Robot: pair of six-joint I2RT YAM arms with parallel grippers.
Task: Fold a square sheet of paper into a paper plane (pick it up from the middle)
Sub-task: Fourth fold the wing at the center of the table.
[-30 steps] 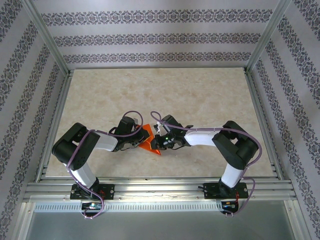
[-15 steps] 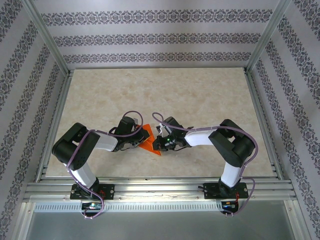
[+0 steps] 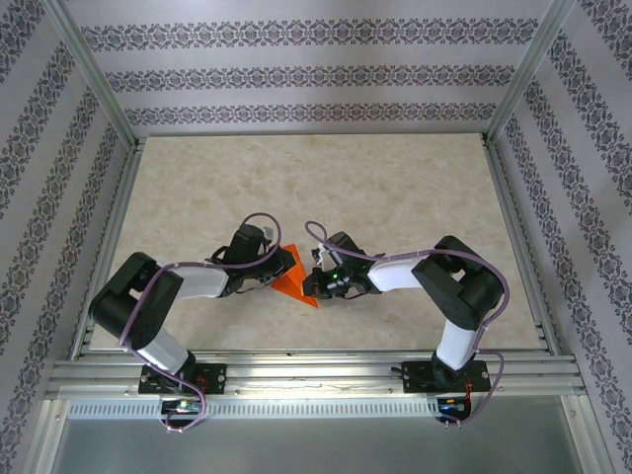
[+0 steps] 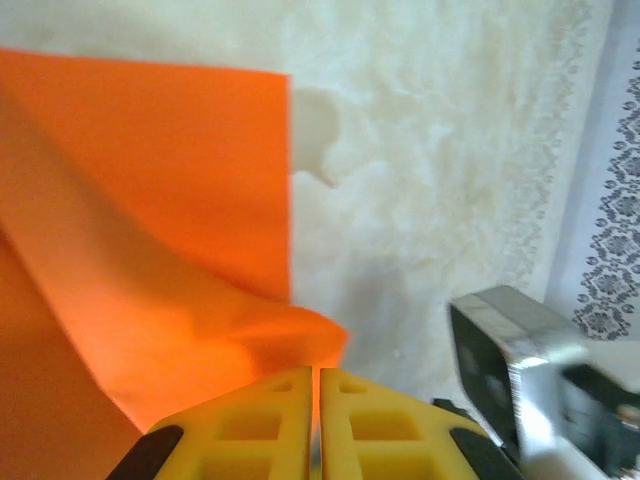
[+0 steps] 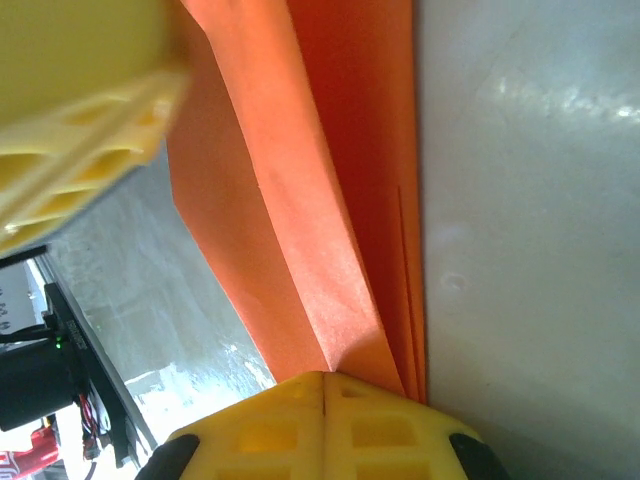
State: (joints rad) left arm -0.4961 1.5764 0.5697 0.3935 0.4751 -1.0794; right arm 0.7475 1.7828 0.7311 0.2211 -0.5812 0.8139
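Here the left claw [image 4: 316, 372] has its two yellow fingers pressed almost flat together, with only a hairline slit between them. The orange sheet of paper [image 4: 150, 200] bulges up right at their tips and seems to run into that slit, but I judge the claw not to be pinched on the raised flap of the sheet. The right claw [image 5: 325, 378] is closed tightly. Its tips meet on the sheet's long straight edge, where several thin layers lie stacked one on another, with a sharp fold rising from the grip point.

From above, the two claws come in from opposite sides and meet at the sheet, which shows as a pointed orange shape. It sits near the front middle of the table [image 3: 395, 188], between the two arms, partly resting on the surface and partly lifted.

Holding it with the right claw only makes sense. That claw can pin the layers already folded so they do not spring apart, while the other is free to take a loose flap. The task looks midway, since there are folds but no finished narrow dart yet. The paper is thin, so pulling on it could tear it or let it slip out.
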